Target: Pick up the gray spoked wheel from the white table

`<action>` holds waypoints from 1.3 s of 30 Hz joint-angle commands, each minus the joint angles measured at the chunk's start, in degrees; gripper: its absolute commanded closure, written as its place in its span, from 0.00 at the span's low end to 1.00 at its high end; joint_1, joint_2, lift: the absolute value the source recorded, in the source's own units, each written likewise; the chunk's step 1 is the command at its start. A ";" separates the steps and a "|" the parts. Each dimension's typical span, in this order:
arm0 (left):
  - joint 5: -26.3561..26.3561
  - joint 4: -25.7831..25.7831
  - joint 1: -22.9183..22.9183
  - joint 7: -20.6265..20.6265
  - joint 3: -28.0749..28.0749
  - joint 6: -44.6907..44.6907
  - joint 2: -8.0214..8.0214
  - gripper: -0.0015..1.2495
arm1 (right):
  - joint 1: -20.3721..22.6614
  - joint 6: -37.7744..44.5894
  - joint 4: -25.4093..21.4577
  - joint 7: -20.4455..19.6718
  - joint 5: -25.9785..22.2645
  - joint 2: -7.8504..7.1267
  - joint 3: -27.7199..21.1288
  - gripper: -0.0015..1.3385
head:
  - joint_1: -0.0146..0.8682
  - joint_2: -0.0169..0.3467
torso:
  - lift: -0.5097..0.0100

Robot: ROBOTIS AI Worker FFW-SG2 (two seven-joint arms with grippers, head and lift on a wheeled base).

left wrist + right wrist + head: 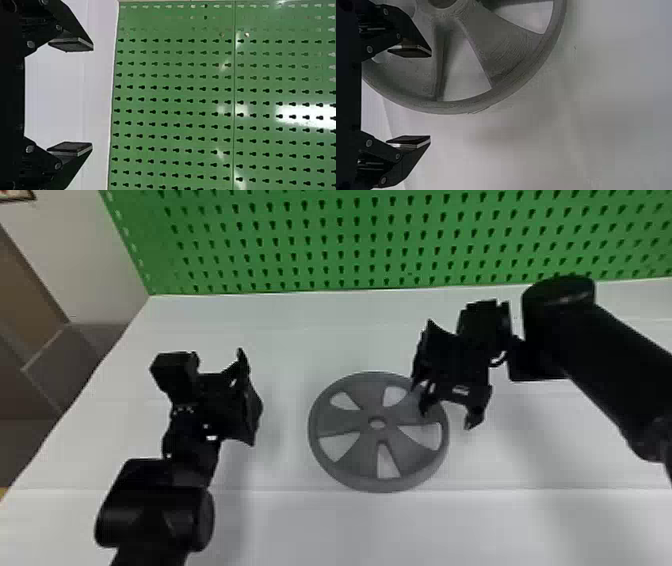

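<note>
From where I stand, the gray spoked wheel (350, 422) lies flat on the white tabletop (375, 530), in front of the green pegboard (320, 245). The right hand (446, 417) is spread wide and empty at its right rim, one finger over the wheel, the other outside it. I'd call this lining up the grasp; next, it should lower, close, then lift. The left hand (247, 397) (just as wide open) holds nothing, off to the wheel's left.

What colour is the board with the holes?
The board is green, best seen in the left wrist view.
</note>
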 commanded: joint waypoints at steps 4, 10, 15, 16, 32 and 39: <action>0.03 0.20 -0.15 0.00 -0.20 0.00 0.00 0.30 | -0.04 0.53 -0.17 0.03 -2.10 -0.34 2.65 0.37 | 0.90 0.40 | 0.86; 0.03 0.29 -0.24 0.00 -0.38 0.00 0.00 0.30 | -0.13 0.61 -0.17 0.03 -3.68 -0.52 4.76 0.37 | 0.90 0.40 | 0.86; 0.03 0.29 -0.32 0.00 -0.38 0.00 0.00 0.30 | -0.22 0.79 -0.17 0.03 -4.04 -0.61 4.94 0.37 | 0.90 0.40 | 0.86; 0.03 0.38 -0.32 0.00 -0.38 0.00 0.00 0.30 | -0.22 0.70 -0.17 0.03 -4.04 -0.61 5.03 0.37 | 0.90 0.40 | 0.86; 0.03 0.47 -0.41 0.00 -0.47 0.00 0.00 0.30 | -0.30 0.35 -0.26 0.12 -4.21 -0.61 4.41 0.37 | 0.90 0.40 | 0.86; 0.47 0.47 -0.32 0.00 -0.20 -0.44 0.00 0.30 | 2.42 0.61 -2.46 0.12 1.24 0.18 -2.88 0.37 | 0.90 0.40 | 0.86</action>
